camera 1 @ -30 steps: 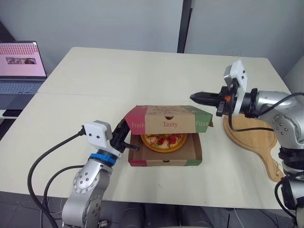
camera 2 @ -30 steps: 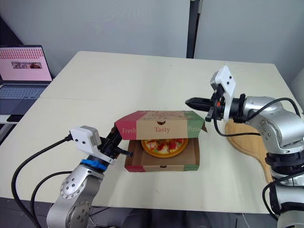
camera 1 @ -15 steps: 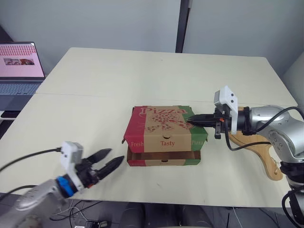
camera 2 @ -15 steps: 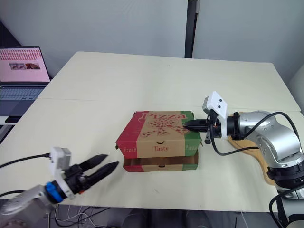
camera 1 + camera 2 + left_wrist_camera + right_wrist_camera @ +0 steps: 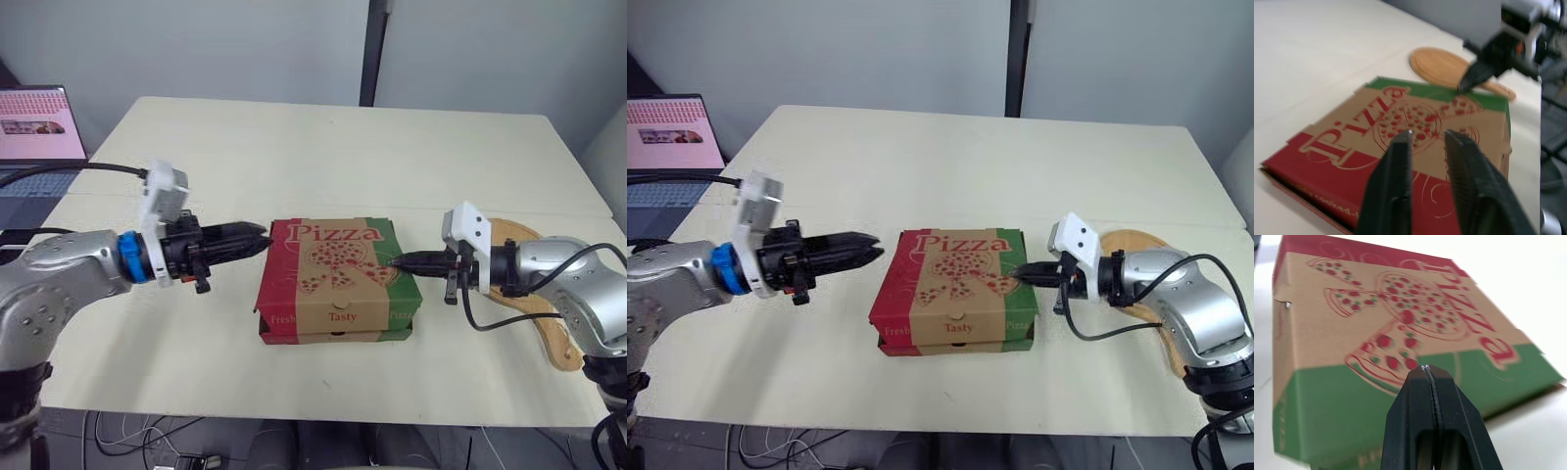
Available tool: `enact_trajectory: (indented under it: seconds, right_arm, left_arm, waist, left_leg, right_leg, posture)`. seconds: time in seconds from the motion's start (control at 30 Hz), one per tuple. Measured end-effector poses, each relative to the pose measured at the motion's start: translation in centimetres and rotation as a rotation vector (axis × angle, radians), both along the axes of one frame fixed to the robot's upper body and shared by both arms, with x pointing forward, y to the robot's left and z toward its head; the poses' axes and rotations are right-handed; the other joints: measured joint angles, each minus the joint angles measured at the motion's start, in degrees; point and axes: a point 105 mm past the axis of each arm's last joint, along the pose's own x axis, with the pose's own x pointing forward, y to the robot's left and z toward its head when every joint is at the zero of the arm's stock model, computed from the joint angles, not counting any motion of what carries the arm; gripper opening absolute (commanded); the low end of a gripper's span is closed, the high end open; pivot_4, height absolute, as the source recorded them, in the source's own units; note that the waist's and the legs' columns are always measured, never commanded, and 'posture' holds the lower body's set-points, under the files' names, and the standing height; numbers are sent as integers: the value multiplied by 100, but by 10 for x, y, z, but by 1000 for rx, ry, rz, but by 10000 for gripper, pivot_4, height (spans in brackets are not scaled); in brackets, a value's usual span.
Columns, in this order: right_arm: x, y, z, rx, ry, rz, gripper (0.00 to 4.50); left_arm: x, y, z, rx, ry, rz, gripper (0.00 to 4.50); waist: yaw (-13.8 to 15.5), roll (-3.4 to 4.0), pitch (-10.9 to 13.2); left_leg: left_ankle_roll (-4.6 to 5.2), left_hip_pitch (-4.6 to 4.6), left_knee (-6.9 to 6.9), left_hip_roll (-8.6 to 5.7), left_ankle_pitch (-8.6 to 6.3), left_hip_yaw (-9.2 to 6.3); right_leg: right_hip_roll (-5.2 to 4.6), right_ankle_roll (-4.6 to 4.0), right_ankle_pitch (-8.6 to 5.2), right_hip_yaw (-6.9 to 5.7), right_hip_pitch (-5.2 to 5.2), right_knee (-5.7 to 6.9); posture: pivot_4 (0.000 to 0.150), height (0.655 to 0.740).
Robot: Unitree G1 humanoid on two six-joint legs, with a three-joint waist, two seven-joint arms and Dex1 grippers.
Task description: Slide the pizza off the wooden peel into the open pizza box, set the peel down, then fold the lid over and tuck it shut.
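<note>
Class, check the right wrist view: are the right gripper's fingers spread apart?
No, the right gripper is pinched shut, its tip over the green edge of the box.

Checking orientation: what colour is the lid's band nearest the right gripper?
Green; the lid band shows best in the right wrist view.

Lighting: bright, even and diffuse, from overhead. Shadows: soft and short, with a narrow band beneath the pizza box. Glare: the pale table washes near white in the right wrist view; the laptop screen glows pink.
</note>
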Motion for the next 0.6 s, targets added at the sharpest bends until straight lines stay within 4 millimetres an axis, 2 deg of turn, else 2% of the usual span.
enact_trajectory:
  seconds: [0.1, 0.2, 0.43, 0.6]
  right_arm:
    - [1, -19, 4, -26, -15, -68, 0]
    - [-12, -34, -14, -81, 45, -98, 0]
    - [-31, -24, -39, -83, 123, -49, 0]
    - [-35, -5, -42, 4, 146, -38, 0]
  left_arm:
    - [8, -11, 2, 38, -29, -74, 416]
    - [15, -24, 0, 51, -33, -150, 416]
    - [18, -35, -12, 116, -25, -245, 416]
    - [19, -40, -19, 132, -32, -273, 416]
  waist:
    - [27, -1, 1]
    - [40, -3, 0]
    - [-4, -4, 1]
    - [7, -5, 1]
  left_leg:
    - [0, -3, 2, 1, 0, -1]
    - [1, -8, 3, -1, 0, -3]
    - [1, -4, 8, 8, 0, -6]
    - [1, -7, 11, 8, 0, -8]
  right_leg:
    - [4, -1, 0, 0, 2, -2]
    - [4, 0, 0, 2, 4, -4]
    - [18, 0, -1, 8, 4, 3]
    - [19, 0, 0, 8, 4, 4]
  posture:
    - [1500, 7400]
    - [1500, 7400]
    - [1500, 7400]
    - [1500, 7400]
